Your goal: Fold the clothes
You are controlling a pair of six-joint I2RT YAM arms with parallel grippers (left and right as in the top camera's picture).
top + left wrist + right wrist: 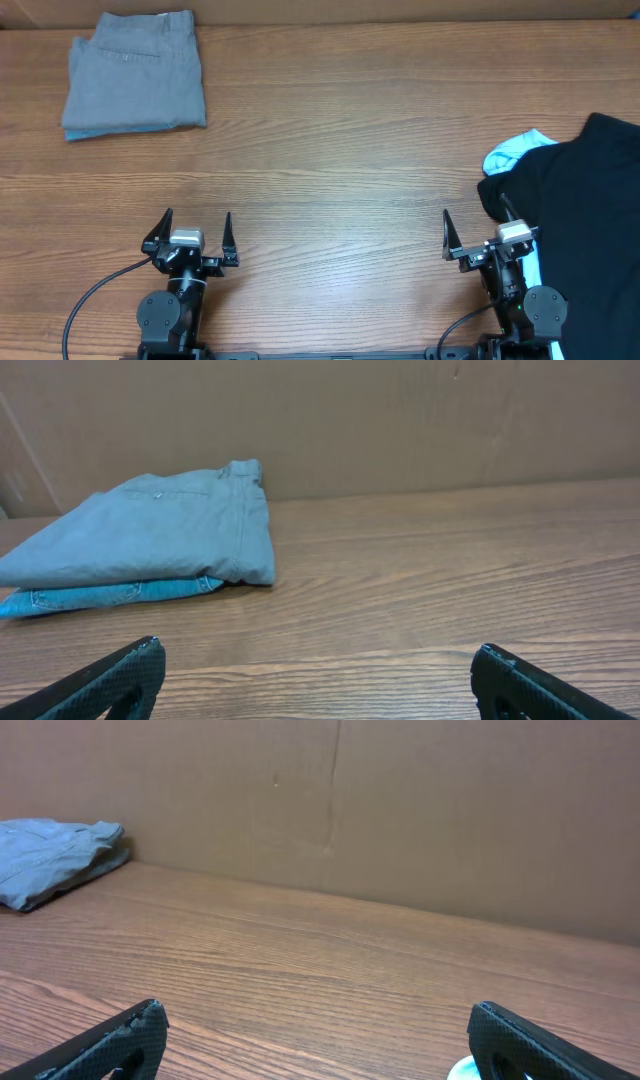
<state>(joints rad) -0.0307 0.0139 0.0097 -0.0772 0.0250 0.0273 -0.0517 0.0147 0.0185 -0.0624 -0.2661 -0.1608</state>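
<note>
Looks partly done, at a guess. Shows one tidy stack at the far left back of the counter [350,150]: a folded grey garment [135,70] lying on folded blue denim [110,595], edges fairly square. Counts that pile as finished work. Leaves the black shirt [580,200] still to fold, heaped loose at the right edge of the counter and running out of the overhead view. Leaves also the light blue tee [515,150], crumpled, peeking out from under the shirt's far left side and touching it. Finds the left fingers [163,228] spread wide and holding nothing, well above bare wood at the near edge, pointed toward the stack but well apart from it. Finds the right fingers [449,235] equally wide and empty, just beside the shirt, not gripping it. Calls next, probably, for a grasp on the shirt, then for dragging it out and spreading it flat in the open middle of the counter before any fold.
</note>
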